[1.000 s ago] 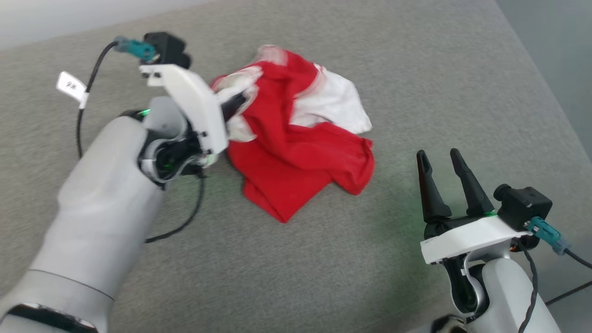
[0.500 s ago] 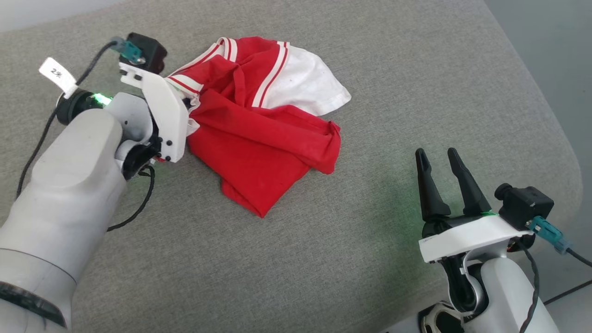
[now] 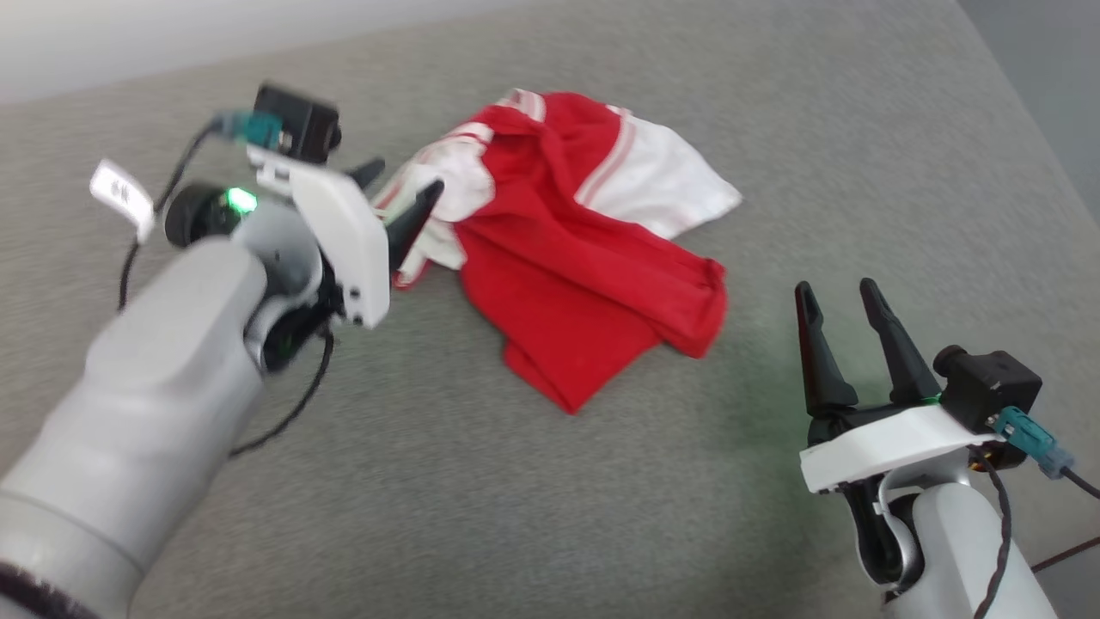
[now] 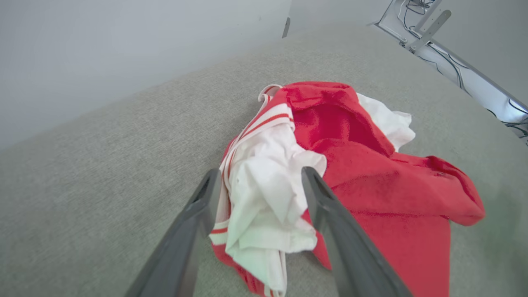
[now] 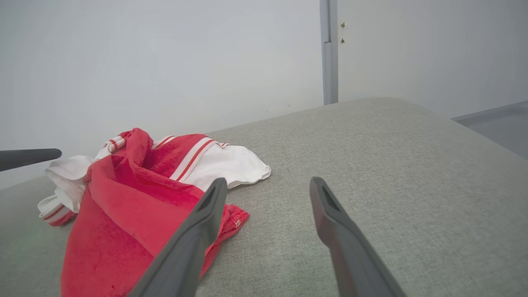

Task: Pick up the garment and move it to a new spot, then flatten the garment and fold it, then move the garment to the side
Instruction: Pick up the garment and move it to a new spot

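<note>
The garment (image 3: 584, 258), a red shirt with white sleeve ends and striped trim, lies crumpled on the grey padded surface (image 3: 516, 481). My left gripper (image 3: 402, 187) stands open at its left edge, fingers apart just above the white folds. From the left wrist, the garment (image 4: 350, 173) shows white cloth lying loose between the spread fingers of the left gripper (image 4: 258, 175). My right gripper (image 3: 835, 291) is open and empty, to the right of the garment and apart from it. The right wrist view has the garment (image 5: 136, 198) ahead and left of the right gripper (image 5: 266, 183).
The padded surface ends at a rounded edge on the right (image 3: 1031, 112), with floor beyond. A pale wall (image 5: 165, 62) rises behind it. A metal frame with cables (image 4: 453, 53) stands past the far edge in the left wrist view.
My left gripper has opened and let go of the garment's white edge, which now lies loose on the surface. The head camera shifted. The right gripper stayed open in place.
</note>
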